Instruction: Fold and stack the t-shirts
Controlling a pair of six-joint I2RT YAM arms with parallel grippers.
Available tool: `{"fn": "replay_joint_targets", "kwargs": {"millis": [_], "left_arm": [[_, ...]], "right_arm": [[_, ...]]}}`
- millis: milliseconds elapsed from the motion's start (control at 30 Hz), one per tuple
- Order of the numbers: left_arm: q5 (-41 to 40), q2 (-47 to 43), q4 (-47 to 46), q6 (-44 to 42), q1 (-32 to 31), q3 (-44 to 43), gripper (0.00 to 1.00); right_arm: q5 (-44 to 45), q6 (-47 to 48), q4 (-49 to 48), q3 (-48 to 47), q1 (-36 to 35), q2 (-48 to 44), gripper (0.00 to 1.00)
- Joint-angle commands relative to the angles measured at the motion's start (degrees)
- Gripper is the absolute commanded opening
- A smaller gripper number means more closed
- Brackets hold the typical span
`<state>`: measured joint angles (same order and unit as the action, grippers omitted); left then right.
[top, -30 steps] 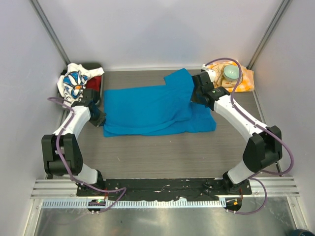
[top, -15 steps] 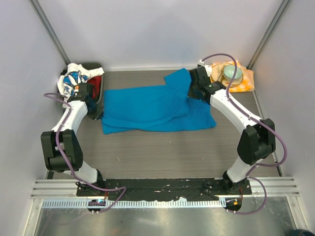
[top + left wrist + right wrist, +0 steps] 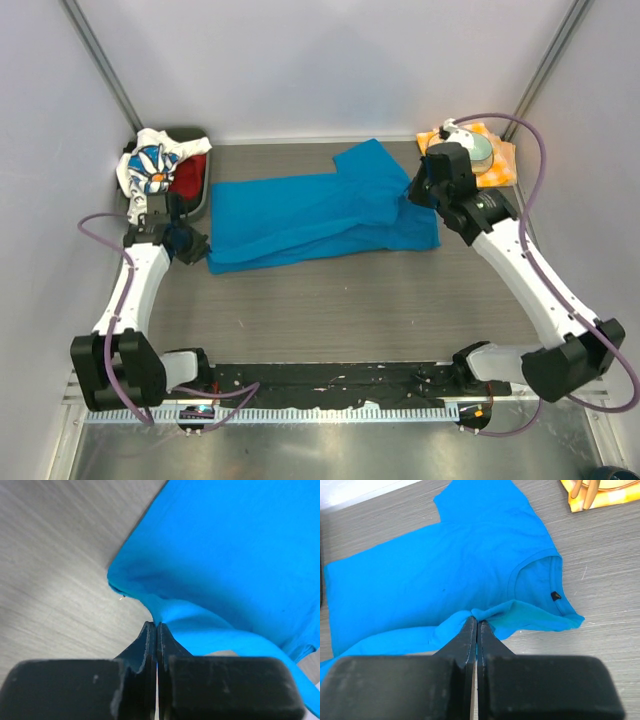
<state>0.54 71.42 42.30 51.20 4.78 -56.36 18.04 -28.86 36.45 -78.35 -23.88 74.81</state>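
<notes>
The table [image 3: 330,310] held the blue shirt [image 3: 300,215] spread across its middle, one long side already doubled over. Left of the blue shirt lay the daisy shirt [image 3: 150,165] and the red shirt [image 3: 190,178], heaped and unfolded. My left gripper [image 3: 156,627] was clamped on its left edge, and my right gripper [image 3: 476,622] was pinched shut on a ridge of cloth beside its collar [image 3: 559,592]. I judged that both ends should travel level and together, with the cloth taut, so the fold would land square.
</notes>
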Motion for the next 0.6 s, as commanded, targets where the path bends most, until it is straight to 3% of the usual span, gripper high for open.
{"fn": "replay_joint_targets", "kwargs": {"millis": [0,233,567], "left_arm": [[1.05,-5.92,1.73,-1.63,0.32,4.66,0.0],[0.26,-11.73,2.61,-1.89,0.32,9.07,0.0],[-0.01,-7.8,0.59,-1.63,0.32,8.02,0.0]], "right_arm": [[0.76,-0.32,2.31,3.98,0.15,-4.22,0.01],[0.33,-0.84,4.42,8.3,0.15,-10.2,0.01],[0.5,-0.32,3.98,7.69,0.15,-8.28,0.01]]}}
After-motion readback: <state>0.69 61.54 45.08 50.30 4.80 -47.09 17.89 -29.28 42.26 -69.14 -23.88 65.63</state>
